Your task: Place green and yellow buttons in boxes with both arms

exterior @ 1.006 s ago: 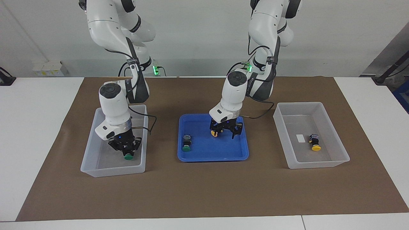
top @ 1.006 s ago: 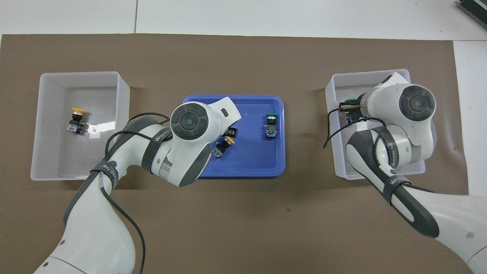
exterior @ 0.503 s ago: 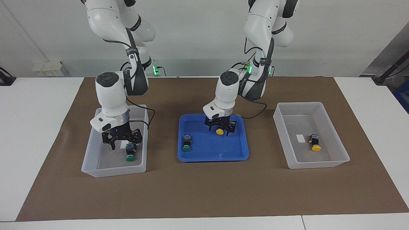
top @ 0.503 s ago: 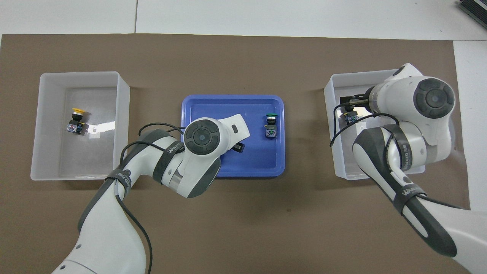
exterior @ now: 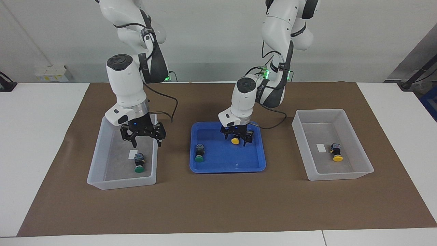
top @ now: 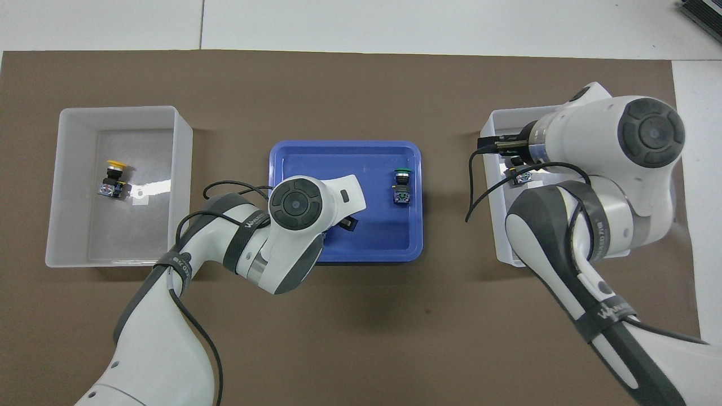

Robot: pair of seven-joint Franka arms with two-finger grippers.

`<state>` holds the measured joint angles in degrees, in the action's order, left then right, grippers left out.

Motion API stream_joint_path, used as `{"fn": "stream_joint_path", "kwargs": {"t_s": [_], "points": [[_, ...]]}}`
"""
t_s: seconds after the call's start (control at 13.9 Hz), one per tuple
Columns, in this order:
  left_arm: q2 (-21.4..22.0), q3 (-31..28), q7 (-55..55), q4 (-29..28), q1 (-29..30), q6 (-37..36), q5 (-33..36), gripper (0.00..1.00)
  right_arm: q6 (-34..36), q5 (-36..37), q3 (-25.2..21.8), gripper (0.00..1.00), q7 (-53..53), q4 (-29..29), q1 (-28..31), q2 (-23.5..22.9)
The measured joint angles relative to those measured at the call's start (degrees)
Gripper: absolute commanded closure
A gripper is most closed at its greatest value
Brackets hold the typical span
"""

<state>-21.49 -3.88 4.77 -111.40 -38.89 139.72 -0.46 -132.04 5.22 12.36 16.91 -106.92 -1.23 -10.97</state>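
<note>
Right-arm end of the table: translucent box [exterior: 99, 160] holding one green button [exterior: 139, 162], lying on the floor beside a small white label [exterior: 132, 154], cap toward the wall farther from the robots.

Over that box: right gripper [exterior: 143, 136], raised above the rim, fingers spread wide, empty, well clear of the button. Risk: low here; a sideways swing toward the tray at too low a height likely to clip the box wall and shift the box.

Table centre: shallow blue tray [exterior: 252, 165] on the brown mat [exterior: 218, 205]. Second green button [exterior: 199, 152] lying loose on the tray floor toward the right arm's end, untouched.

Over the tray's part nearer the robots: left gripper [exterior: 236, 136], fingers wide open over a yellow button [exterior: 235, 140], cap showing below the fingers, button still on the tray floor. Risks: if the grip lands on a rounded part, slip or rotation during the carry plausible; a drop on the mat short of the box possible; a low carry likely to strike the tray rim or the tall box wall.

Left-arm end of the table: second box [exterior: 362, 171] with one yellow button [exterior: 336, 152] already inside beside its label [exterior: 321, 147]. Risk: release directly above this button liable to knock it or make the new one bounce.
</note>
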Motion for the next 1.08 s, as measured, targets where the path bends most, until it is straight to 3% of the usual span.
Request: {"fn": "stream_joint_path", "kwargs": {"t_s": [0.22, 0.58, 0.65, 1.08], "points": [[0.4, -0.1, -1.0, -1.3, 0.1, 0.0, 0.0, 0.34, -0.7, 0.4, 0.1, 0.0, 6.2, 0.4, -5.5, -0.9], [1.2, -0.2, -1.2, -1.9, 0.2, -0.1, 0.0, 0.96, -0.8, 3.0, 0.1, 0.0, 11.5, 4.0, -11.0, -5.0], [1.2, -0.4, -1.2, -2.0, 0.5, -0.1, 0.0, 1.0, -1.0, 5.0, 0.1, 0.0, 13.7, 4.4, -12.0, -6.2], [1.4, -0.8, -1.4, 0.3, 6.4, -0.4, 0.0, 1.0, -2.0, 15.4, 0.1, 0.0, 24.0, 7.5, -15.7, -13.2]]}}
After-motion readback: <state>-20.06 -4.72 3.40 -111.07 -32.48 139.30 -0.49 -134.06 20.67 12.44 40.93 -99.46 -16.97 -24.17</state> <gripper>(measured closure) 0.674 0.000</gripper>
